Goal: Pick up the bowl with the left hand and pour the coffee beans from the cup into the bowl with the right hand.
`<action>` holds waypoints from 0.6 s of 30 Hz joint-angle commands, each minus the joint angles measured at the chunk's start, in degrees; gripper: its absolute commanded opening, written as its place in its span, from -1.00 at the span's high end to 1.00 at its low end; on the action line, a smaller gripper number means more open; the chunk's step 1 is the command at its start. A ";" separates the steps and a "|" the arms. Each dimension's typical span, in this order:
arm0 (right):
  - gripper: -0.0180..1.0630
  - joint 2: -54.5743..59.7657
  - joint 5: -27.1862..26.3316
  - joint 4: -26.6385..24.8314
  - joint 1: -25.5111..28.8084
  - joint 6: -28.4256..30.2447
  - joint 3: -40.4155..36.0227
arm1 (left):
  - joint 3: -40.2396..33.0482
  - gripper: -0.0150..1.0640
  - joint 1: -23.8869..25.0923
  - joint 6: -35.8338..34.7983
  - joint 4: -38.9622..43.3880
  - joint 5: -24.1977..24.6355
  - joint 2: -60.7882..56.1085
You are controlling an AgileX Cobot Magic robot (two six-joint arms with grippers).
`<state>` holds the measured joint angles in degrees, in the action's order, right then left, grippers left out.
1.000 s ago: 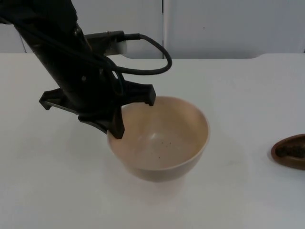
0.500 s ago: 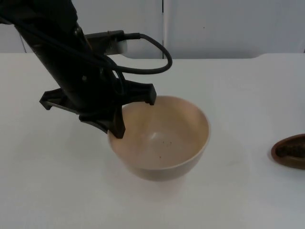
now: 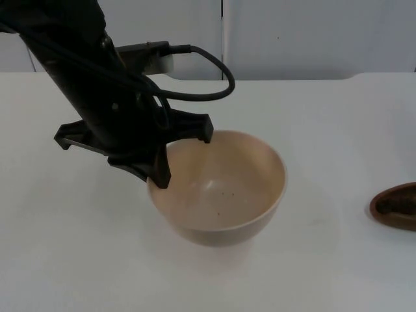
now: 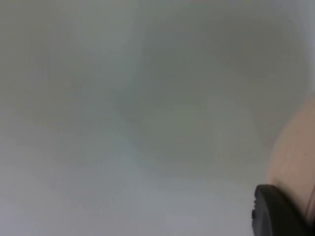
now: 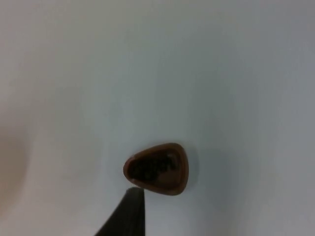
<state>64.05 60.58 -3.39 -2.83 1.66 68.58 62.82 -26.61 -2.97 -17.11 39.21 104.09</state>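
Only the right gripper moved: left gripper still clamps bowl rim, bowl upright; cup upright, well apart.

A white table is spreading flat across the scene, bare and evenly lit, with soft shadows lying on it. Behind it a grey partition wall is standing along the far edge, and a thin dark vertical seam is running down it.
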 commanded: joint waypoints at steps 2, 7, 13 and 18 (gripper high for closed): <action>-0.98 1.00 0.96 -0.32 0.33 0.32 0.62 | 0.44 0.98 -0.42 -0.38 -0.88 -0.69 -0.18; -0.98 3.30 1.36 -1.89 0.33 0.32 0.62 | 0.44 0.98 -0.42 -0.38 -0.88 -0.78 -0.18; -0.98 7.69 2.01 -2.42 0.33 -1.66 0.62 | 0.44 0.98 -0.42 -0.38 -0.88 -0.90 -0.18; -0.98 11.71 2.70 -2.92 0.33 -2.23 0.62 | 0.44 0.98 -0.42 -0.38 -0.88 -0.90 -0.18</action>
<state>75.60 62.99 -5.97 -2.75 -0.30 68.80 62.82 -26.61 -2.97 -17.11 39.09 104.09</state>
